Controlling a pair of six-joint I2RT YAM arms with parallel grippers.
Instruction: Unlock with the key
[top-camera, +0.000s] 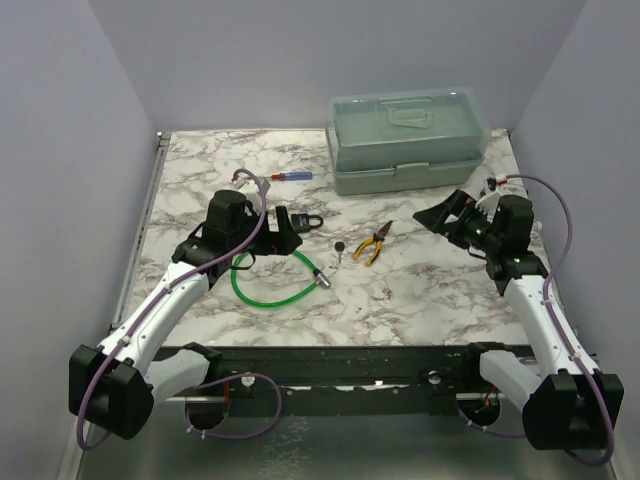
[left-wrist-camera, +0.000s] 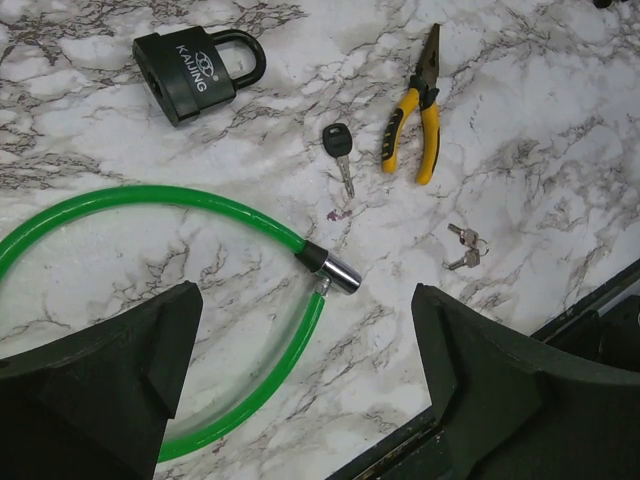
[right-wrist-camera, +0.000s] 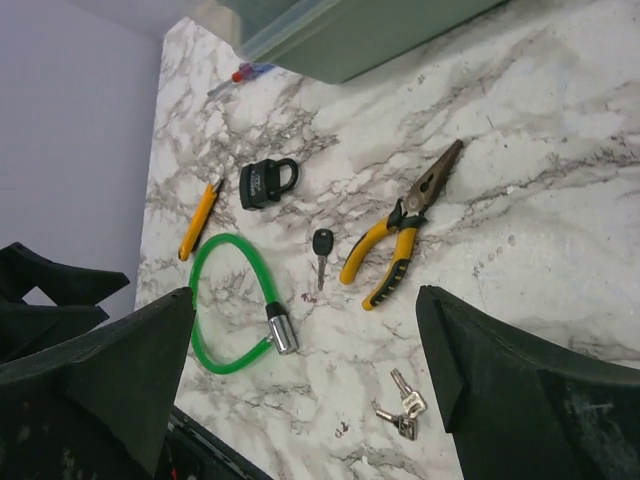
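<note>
The left arm (top-camera: 165, 300) and the right arm (top-camera: 545, 310) are built alike, with white shells on the long links, bulky black housings at the joints and wrists, a lilac cable (top-camera: 264, 195) looping loosely along each, and broad matte-black wedge-shaped fingers (left-wrist-camera: 100, 400) at the tips.

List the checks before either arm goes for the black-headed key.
1. The key lies flat with nothing on it: ok.
2. The key is apart from the pliers, with a narrow gap: ok.
3. The left gripper is open and empty: ok.
4. The right gripper is open and empty: ok.
5. The keyhole of the padlock is reachable: cannot tell.
6. The key fits the padlock rather than the green cable lock: cannot tell.
</note>
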